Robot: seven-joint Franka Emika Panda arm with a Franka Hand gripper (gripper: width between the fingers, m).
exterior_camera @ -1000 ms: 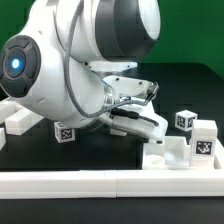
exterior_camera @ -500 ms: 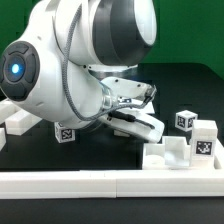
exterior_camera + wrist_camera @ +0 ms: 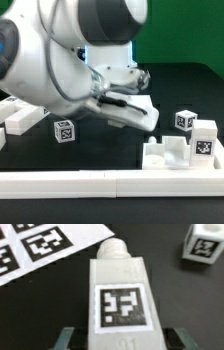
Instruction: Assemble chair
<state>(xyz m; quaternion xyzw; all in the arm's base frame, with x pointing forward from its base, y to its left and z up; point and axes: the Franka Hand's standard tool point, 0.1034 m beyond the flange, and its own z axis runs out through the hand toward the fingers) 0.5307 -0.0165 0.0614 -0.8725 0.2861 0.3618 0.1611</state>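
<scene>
Arm (image 3: 70,60) has swung toward the exterior view's left. Gripper (image 3: 122,341) straddles the chair leg (image 3: 122,297) mid-table, just beside the marker board (image 3: 40,246) (peg end pointing away). Fingers flank its long sides, apparently for a pinch. They now grip it.

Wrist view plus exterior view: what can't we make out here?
1. Wrist view: claw cut off by the frame edge.
2. Exterior view: claw lost against the blurred arm.
3. Wrist view: tagged block cropped by the edge.
</scene>
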